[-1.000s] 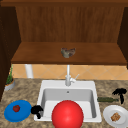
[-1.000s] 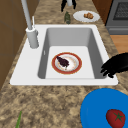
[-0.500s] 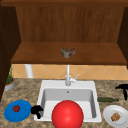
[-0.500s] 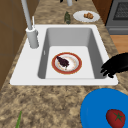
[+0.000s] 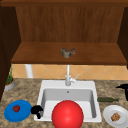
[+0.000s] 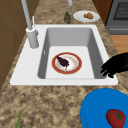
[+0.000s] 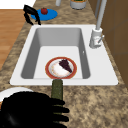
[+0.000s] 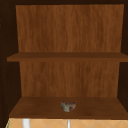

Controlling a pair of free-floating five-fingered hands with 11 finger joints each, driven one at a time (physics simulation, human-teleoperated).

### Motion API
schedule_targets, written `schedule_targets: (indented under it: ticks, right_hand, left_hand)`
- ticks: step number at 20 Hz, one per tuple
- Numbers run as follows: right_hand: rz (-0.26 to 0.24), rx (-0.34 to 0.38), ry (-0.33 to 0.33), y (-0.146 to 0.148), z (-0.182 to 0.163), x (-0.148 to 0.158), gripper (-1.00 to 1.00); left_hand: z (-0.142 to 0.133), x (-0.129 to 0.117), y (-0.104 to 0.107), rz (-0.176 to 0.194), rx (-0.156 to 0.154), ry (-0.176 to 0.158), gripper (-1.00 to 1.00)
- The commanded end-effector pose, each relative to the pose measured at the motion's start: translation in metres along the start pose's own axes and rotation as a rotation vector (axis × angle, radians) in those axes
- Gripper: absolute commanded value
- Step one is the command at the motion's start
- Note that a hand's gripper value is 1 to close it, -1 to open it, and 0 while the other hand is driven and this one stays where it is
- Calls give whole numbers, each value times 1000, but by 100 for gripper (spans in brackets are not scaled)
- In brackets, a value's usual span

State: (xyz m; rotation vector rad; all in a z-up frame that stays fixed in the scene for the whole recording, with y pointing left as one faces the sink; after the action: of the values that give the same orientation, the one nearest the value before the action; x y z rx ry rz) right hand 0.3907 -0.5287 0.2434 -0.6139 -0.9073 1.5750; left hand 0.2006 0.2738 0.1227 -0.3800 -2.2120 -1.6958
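Right hand (image 5: 124, 88) has slid a touch further out to the right of the sink (image 5: 50, 83) compared to a second ago. Everything else looks parked where it was.

That hand hangs over the counter right of the sink. From the right side view its fingers are stretched out flat and wide, holding nothing, just short of the dark green bottle (image 5: 107, 99). The bottle lies on its side on the counter, just beside the sink's right edge, and it looks untouched.

Left hand (image 5: 36, 110) floats at the sink's front left corner, fingers hanging loosely bent, gripping nothing. A blue plate (image 5: 22, 115) with a tomato (image 5: 16, 108) sits just left of it.

Progress-wise, I'd call this early days: nothing is picked up. The red-rimmed plate (image 6: 76, 62) sits down in the sink with dark food on it, and a white plate (image 5: 110, 112) of food sits right of the sink, in front of the bottle.
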Motion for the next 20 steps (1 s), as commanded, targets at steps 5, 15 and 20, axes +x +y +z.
schedule_targets:
  ticks: [5,15,20]
  right_hand:
    - [17,-8,-5,1,16,7,-100]
    - [16,-55,-1,26,70,22,-100]
    - [22,-53,-8,55,94,32,-100]
  left_hand:
    - [0,0,0,0,0,0,0]
    - [0,0,0,0,0,0,0]
    - [0,0,0,0,0,0,0]
